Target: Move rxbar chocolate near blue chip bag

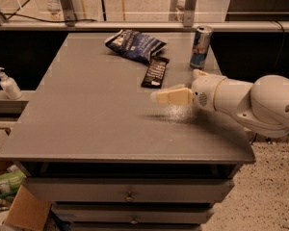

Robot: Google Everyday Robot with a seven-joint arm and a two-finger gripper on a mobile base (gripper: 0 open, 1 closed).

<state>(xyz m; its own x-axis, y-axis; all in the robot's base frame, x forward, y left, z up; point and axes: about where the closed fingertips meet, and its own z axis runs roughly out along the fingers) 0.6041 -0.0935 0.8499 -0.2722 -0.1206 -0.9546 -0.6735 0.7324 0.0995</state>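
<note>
The rxbar chocolate [155,72] lies flat on the worktop [86,114] just beside the blue chip bag [135,44], its long axis running from the bag toward my tool [160,97], which hangs just off the bar's other end, spread or pressed together I cannot tell.

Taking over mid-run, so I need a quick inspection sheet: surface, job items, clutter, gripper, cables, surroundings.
Surface: grey tabletop, drawers beneath.
Job's things: flat black-wrapped rxbar chocolate lies just in front of the crinkled navy-blue chip bag, its far end at the bag's edge.
Clutter: blue-and-silver drink can upright, right of the bar.
Gripper: gripper hovers low over the table, just in front of the bar, apart from it.
Cables: black cable behind the table.
Surroundings: white pump bottle at left; cardboard box lower left.
</note>
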